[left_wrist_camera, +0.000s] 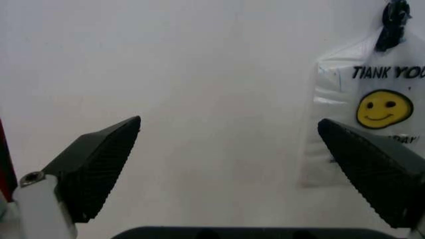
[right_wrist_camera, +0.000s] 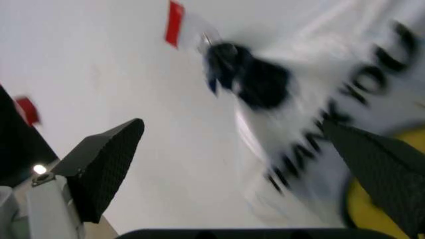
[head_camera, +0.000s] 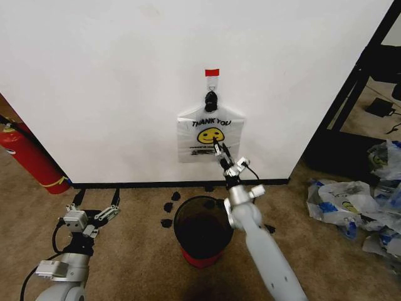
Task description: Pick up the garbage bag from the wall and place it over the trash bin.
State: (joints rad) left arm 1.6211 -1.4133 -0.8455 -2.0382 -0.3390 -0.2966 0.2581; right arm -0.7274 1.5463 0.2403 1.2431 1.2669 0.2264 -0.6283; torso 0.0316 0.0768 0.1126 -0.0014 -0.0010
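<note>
1. You see a white wall [head_camera: 113, 88] with a black baseboard above brown carpet [head_camera: 125, 251].
2. Your right tool [head_camera: 219, 148] is raised in front of the garbage bag [head_camera: 209, 135], jaws spread wide.
3. The bag hangs on a small metal hook [head_camera: 211, 98] under a red tape strip [head_camera: 212, 73].
4. The trash bin [head_camera: 202, 229] stands on the floor below it.
5. Your left tool [head_camera: 97, 200] waits low, also open.
6. A red fire extinguisher [head_camera: 28, 157] leans far left.

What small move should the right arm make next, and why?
Probably ease the right hand a little forward and up toward the hook. The garbage bag hangs there on the wall, the hand is open and raised in front of the smiley print, and nothing is gripped yet. The left hand waits low.
</note>
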